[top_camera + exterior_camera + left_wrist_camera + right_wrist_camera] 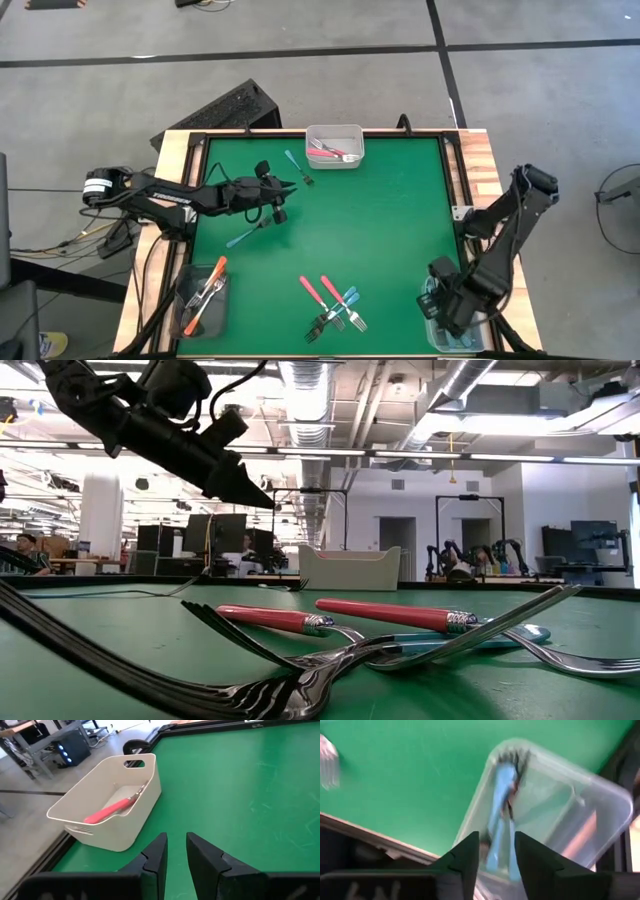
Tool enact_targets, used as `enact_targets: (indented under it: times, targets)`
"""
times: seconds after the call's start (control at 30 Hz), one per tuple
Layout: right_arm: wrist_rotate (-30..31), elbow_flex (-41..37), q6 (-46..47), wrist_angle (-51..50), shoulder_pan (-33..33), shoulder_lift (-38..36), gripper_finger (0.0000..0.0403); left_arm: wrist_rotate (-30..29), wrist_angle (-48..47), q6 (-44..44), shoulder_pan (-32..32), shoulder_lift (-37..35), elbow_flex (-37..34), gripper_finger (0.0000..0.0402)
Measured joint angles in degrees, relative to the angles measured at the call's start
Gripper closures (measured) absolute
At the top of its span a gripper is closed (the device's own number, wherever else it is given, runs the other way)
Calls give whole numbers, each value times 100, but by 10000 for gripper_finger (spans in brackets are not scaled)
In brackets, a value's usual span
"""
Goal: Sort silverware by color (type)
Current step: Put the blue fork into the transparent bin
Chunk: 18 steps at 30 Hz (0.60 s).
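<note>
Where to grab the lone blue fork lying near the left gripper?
Take the blue fork at mid-handle, from straight above, fingers across its width. It lies flat and alone on the green mat, slanted, tines toward the left gripper, so the slim handle is clear on both sides. The left gripper is nearest and looks slightly open, holding nothing.

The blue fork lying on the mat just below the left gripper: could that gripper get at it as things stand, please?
Probably yes. The blue fork lies alone on bare mat, apart from the other forks and tubs, and the left gripper hangs close above with nothing between, its fingers slightly apart and holding nothing. It would need to turn back and drop.
</note>
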Motion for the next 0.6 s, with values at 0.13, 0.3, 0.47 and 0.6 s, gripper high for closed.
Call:
enact_targets:
  times: [0.13, 0.3, 0.47, 0.6]
  targets:
    - [815, 2, -1051, -129, -589, -238, 229, -13, 13, -90, 0, -1, 0, 341]
    - [1953, 2, -3069, -57, -1748, -395, 223, -50, -68, -167, 0, 0, 0, 341]
    - [2454, -13, -5519, 914, -3227, -179, 226, -105, -266, -554, 0, 0, 0, 341]
    - [2479, -63, -7398, 2677, -4280, 200, 227, -260, -516, -918, 0, -79, -2, 341]
